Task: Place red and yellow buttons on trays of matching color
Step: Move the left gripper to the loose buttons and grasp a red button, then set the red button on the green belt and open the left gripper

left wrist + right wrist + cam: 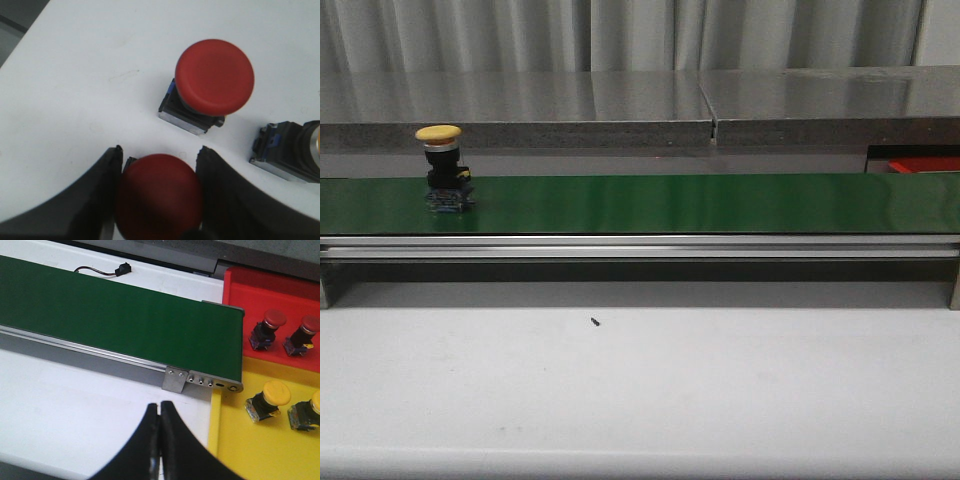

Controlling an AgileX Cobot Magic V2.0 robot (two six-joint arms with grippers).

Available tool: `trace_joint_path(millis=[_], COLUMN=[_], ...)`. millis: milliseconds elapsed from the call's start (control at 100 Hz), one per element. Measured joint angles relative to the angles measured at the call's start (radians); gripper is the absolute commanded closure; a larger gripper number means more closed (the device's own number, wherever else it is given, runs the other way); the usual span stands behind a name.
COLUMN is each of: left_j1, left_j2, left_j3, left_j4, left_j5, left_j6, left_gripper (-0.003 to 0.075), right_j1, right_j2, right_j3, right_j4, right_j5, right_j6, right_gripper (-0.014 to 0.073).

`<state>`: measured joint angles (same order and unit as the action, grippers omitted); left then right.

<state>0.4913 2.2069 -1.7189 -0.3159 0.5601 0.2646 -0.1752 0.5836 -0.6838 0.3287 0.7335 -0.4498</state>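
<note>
Currently we log one yellow button point(443, 168) upright on the green belt point(670, 203), at nine o'clock in the front view, presumably riding toward the trays. Left end effector point(159, 192): fingers flanking a red button point(159, 197) on the white table point(75, 90), seemingly clasping it. Right end effector point(160, 440): pressed together, empty, hovering beside the yellow tray point(260, 450); red tray point(260, 285) beyond.

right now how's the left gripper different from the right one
The left gripper has its fingers spread around a red button; the right gripper has its fingers pressed together on nothing. The left hangs over a white surface with another red button nearby; the right hangs by the green conveyor belt's end, near the yellow tray. Both have dark curved fingers.
</note>
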Motion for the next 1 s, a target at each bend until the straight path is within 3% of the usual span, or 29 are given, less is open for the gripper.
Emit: trace_joint_path(millis=[120,660,1000], left_j1=[0.000,-0.013,-0.138], left_j2=[-0.003,-0.365,-0.501], left_j3=[0.000,0.000,0.166], left_j4=[-0.023,-0.194,-0.231], left_j5=[0.027,0.209,0.260], left_j6=[0.000,-0.002,-0.004], left_gripper=[0.0740,0.0739,0.0739], right_j1=[0.000,0.000,0.000], right_j2=[0.000,0.000,0.000], right_j3=[0.000,0.000,0.000], right_j4=[0.000,0.000,0.000], right_j5=[0.000,0.000,0.000], right_j6=[0.000,0.000,0.000], right_gripper=[0.0660,0.0660,0.0660])
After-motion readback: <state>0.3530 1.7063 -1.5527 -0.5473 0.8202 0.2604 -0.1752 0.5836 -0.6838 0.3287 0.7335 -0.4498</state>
